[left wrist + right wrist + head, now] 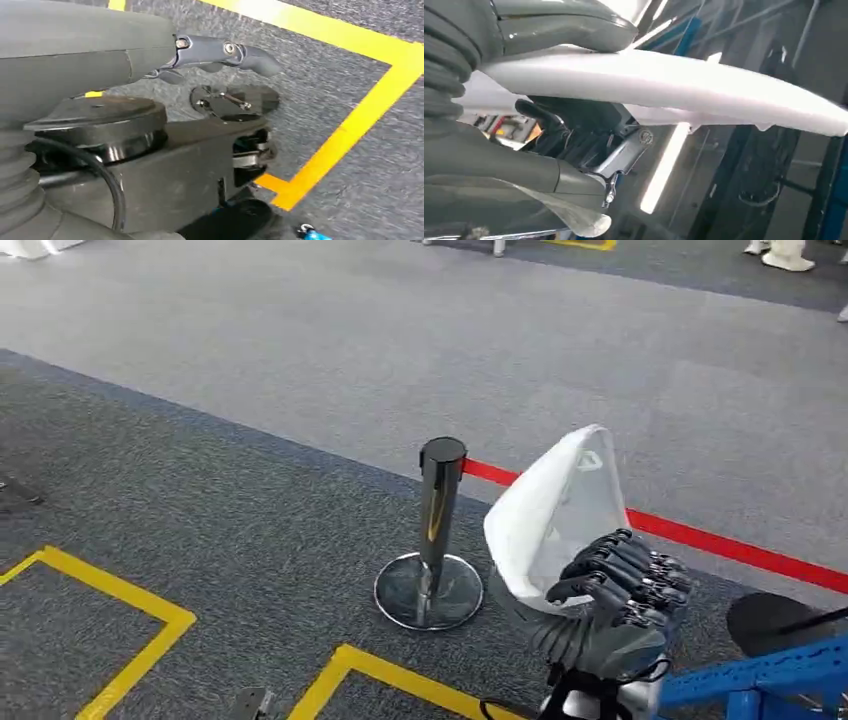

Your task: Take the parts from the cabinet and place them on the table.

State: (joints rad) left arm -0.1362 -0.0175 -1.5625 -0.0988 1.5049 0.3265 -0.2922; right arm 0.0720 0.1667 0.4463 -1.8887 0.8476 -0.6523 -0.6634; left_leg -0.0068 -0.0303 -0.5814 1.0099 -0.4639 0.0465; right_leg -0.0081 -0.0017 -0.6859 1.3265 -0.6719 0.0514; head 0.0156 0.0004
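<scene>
Because the white part is in transit, the right hand clamps its lower edge, just beside the stanchion post; the left hand's grip state cannot be determined.

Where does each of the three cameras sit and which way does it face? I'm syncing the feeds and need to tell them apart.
Head view: high on the body, facing forward and down at carpet and a chrome stanchion; the right hand grips a white part.
Left wrist view: behind the left hand, facing the floor's yellow tape.
Right wrist view: behind the right hand, looking along the white part.
Shared: head and right wrist views both show the held white part.
</scene>
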